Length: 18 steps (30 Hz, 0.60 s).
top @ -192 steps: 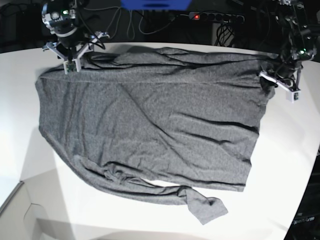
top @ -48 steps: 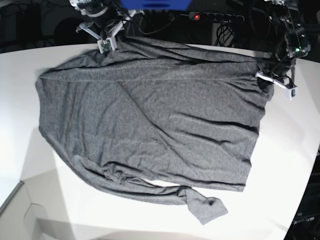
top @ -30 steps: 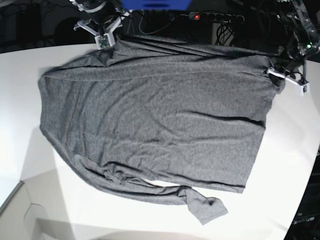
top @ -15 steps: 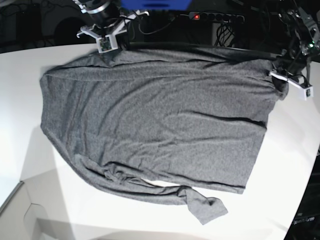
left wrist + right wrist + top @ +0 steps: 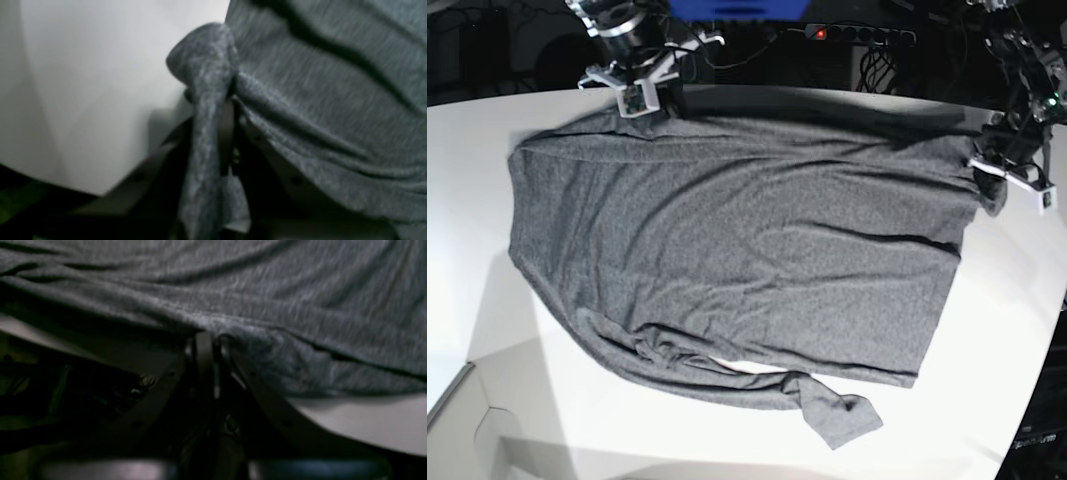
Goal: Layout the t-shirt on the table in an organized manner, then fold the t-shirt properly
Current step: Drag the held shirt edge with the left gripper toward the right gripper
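Nearest you, a loose sleeve end of the t-shirt [image 5: 727,260] trails off its front edge, well away from either claw. The body lies spread across the worktop [image 5: 487,260], long axis running between the two claws. At the far edge, your right claw [image 5: 642,92] is clamped tight on the fabric well in from one far corner, and your left claw [image 5: 999,172] pinches a bunched fold at the other. The cloth hangs inward and forward from both. Judging by this, the coming pull carries that shared far edge toward the front, each claw holding its own part.
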Motion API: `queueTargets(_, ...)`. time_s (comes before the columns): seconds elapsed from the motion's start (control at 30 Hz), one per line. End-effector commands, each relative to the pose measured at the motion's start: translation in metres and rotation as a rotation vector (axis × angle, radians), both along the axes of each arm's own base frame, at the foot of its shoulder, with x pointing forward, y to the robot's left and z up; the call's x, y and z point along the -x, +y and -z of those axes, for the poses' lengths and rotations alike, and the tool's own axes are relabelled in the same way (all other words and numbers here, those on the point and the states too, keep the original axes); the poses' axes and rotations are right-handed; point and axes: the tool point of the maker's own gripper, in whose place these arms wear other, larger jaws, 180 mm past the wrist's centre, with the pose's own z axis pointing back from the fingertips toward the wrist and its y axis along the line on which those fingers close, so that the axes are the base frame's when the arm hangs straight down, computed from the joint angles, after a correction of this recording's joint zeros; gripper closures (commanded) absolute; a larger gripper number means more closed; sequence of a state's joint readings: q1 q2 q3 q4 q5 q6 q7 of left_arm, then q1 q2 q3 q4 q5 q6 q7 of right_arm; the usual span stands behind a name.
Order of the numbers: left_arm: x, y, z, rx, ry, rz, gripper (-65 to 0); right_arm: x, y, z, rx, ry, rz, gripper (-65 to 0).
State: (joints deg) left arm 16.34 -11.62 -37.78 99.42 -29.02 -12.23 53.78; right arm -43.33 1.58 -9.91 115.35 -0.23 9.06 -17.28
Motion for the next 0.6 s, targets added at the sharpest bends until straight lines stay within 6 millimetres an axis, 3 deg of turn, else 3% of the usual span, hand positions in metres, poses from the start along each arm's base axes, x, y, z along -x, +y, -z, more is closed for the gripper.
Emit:
queueTargets(0.0,-0.008,0.007,-0.013,-0.025,-0.042,-0.001,-0.1,-0.006,0.0,-0.009,-0.008,-0.04,0.002,0.0)
queueTargets(0.13,-0.025,0.008,-0.023,-0.028,-0.082,-0.003,-0.1,-0.017,-0.003,-0.008,0.011,-0.049,-0.01,0.0)
queueTargets(0.57,-0.057,0.01,-0.016,0.041,-0.104,-0.035,-0.1,-0.06,-0.007,-0.014,0.057,-0.058,-0.021,0.0)
